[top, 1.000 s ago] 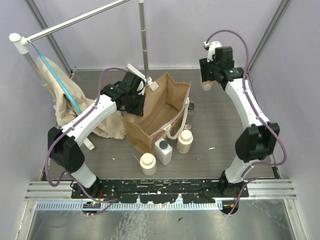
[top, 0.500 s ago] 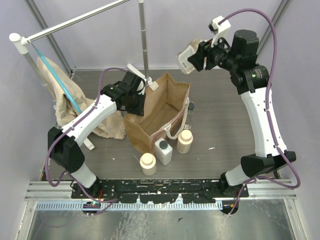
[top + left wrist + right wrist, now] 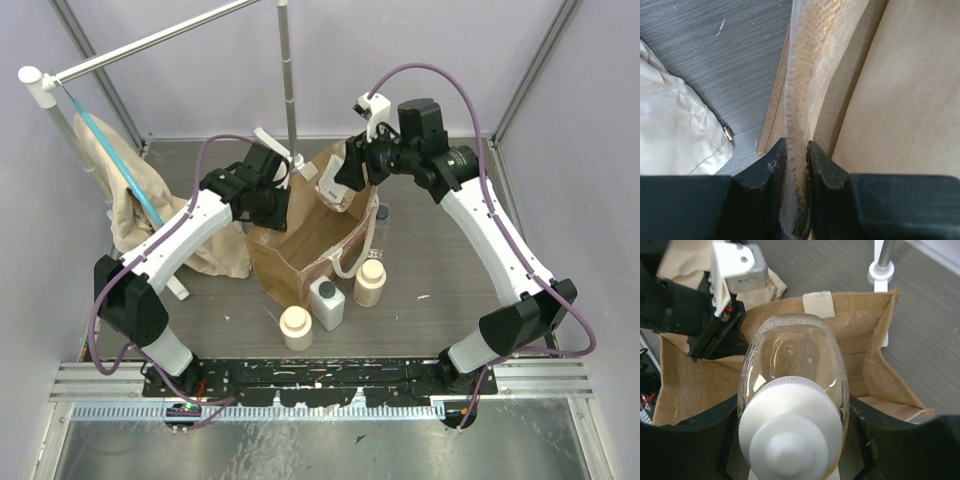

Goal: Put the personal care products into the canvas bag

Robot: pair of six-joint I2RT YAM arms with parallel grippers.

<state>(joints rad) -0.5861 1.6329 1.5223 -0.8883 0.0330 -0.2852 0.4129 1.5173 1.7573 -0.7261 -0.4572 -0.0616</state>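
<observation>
While the left hand (image 3: 795, 150) is pinching the 10 o'clock rim of the canvas bag (image 3: 300, 250), the right hand (image 3: 792, 440) is clamping a clear white-capped bottle (image 3: 790, 370) and holding it above the bag's open mouth. On the surface (image 3: 450, 240) at the bag's 6 o'clock, two cream round bottles (image 3: 296, 327) and a white square bottle (image 3: 326, 303) are standing upright.

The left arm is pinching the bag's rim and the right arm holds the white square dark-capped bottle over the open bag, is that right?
One thing is off: the right fingers hold a clear bottle with a white cap, seen in the right wrist view. The white square bottle stands beside the bag. The left fingers do pinch the rim.
</observation>
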